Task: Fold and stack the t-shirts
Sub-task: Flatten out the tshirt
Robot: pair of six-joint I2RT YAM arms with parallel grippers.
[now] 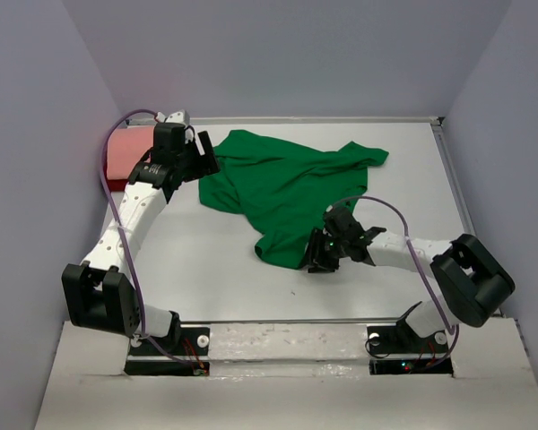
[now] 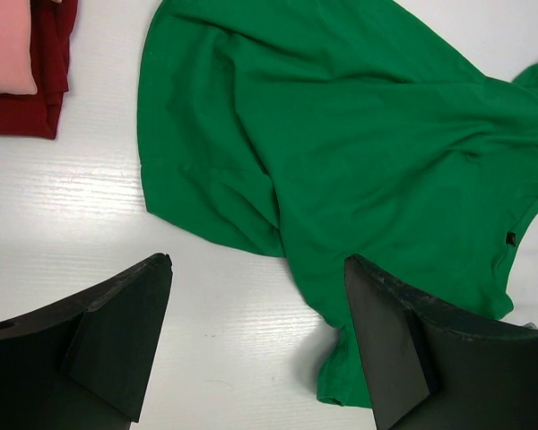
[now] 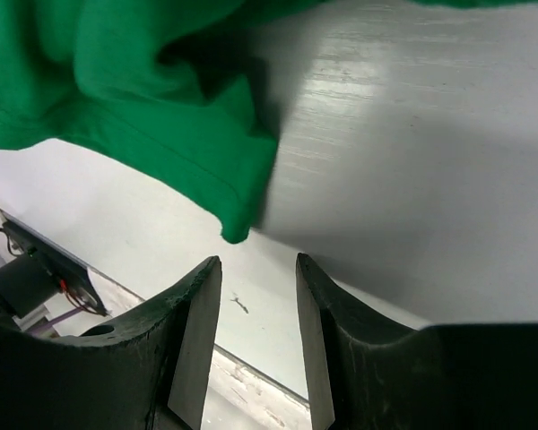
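A bright green t-shirt [image 1: 287, 184] lies crumpled and spread in the middle of the table. My left gripper [image 1: 208, 159] hovers at its back left edge, open wide; in the left wrist view [image 2: 257, 264] bare table lies between the fingers and the green t-shirt [image 2: 359, 134] runs beside the right finger. My right gripper [image 1: 318, 262] is at the shirt's near hem, open with nothing between its fingers [image 3: 257, 260]; a hem corner of the green t-shirt [image 3: 143, 116] hangs just ahead of its tips. A salmon-pink t-shirt [image 2: 4, 45] lies folded on a dark red t-shirt [image 2: 36, 81].
The folded pink and red stack [image 1: 125, 150] sits at the back left corner beside the left wall. Grey walls enclose the table on three sides. The table's near edge [image 3: 251, 381] shows just past the right gripper's fingers.
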